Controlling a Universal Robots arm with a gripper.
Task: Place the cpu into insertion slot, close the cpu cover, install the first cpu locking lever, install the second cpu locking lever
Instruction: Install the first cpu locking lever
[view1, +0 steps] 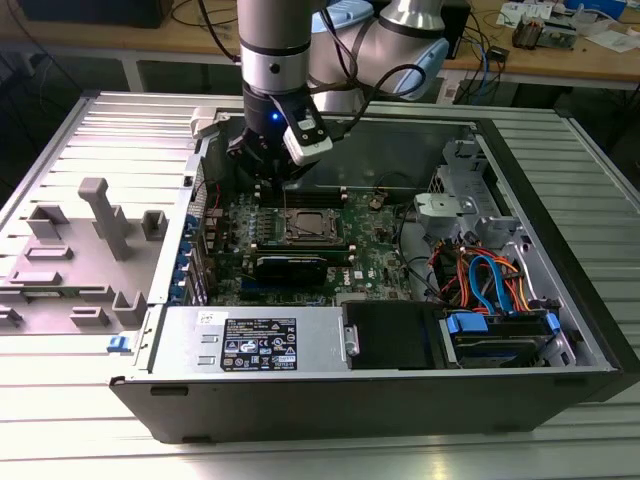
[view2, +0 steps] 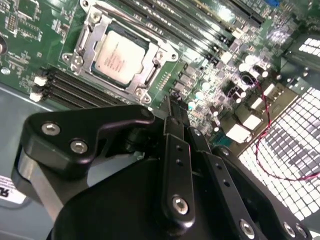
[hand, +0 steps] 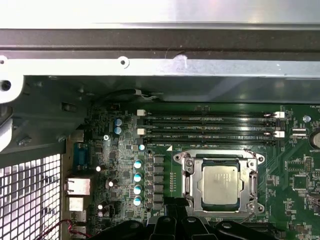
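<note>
Cpu (hand: 220, 185) is seated in the insertion slot (hand: 184, 161). Its dull silver-grey lid shows through the window of the cpu cover (hand: 194, 187), which lies flat over it.

Nearest me, in the first wrist view, is the pincer (hand: 176, 204). Its matte black fingers are drawn together and grip nothing, and the tip hangs just beside the socket's near edge.

Judgement: lever work is in hand. Whether either locking lever is latched I cannot tell.

To do it well, I press with the closed tip on the lever alone, low and slow. I keep off the blue-capped capacitors (hand: 137, 177) standing just beside the socket.

The cover is thin stamped plate, bright, and probably springy.

Beyond lie the long black memory slots (hand: 210, 127) on the green motherboard (hand: 295, 200), then the grey sheet-metal case wall (hand: 160, 67).
</note>
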